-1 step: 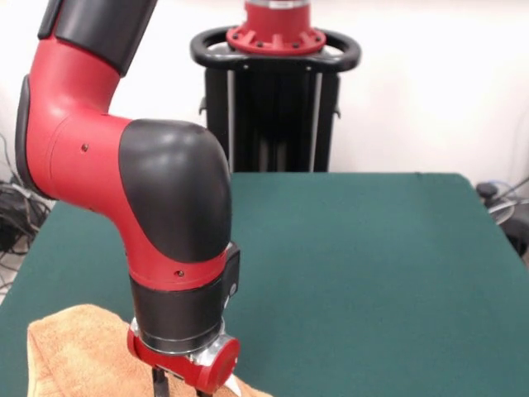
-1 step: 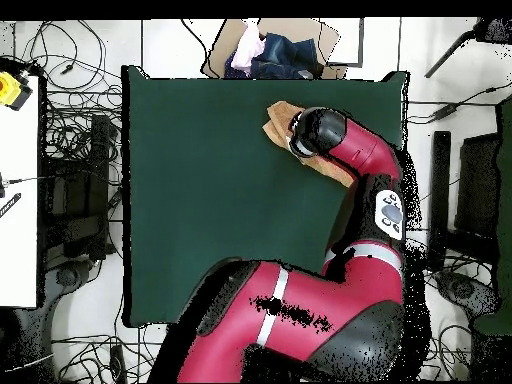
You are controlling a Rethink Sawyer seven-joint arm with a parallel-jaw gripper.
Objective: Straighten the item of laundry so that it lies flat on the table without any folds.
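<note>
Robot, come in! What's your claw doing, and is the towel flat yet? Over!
Gripper low over towel, fingers cut off from view. Orange-tan terry towel bunched at dark green felt table corner, not flat. Nothing else on table.

Dark green table (image 1: 372, 265) — large, rectangular, felt-like top. Orange-tan towel (image 1: 74, 351) lying bunched on it at one corner — near edge in front view, far right corner from overhead, partly hidden under the arm. Remaining surface plain green.

the towel (image 1: 78, 351) is seen as soft, looped orange-tan cloth. the table (image 1: 372, 265) is covered in matt dark green felt, seemingly. the arm (image 1: 124, 165) is clad in glossy red and black plastic.
</note>
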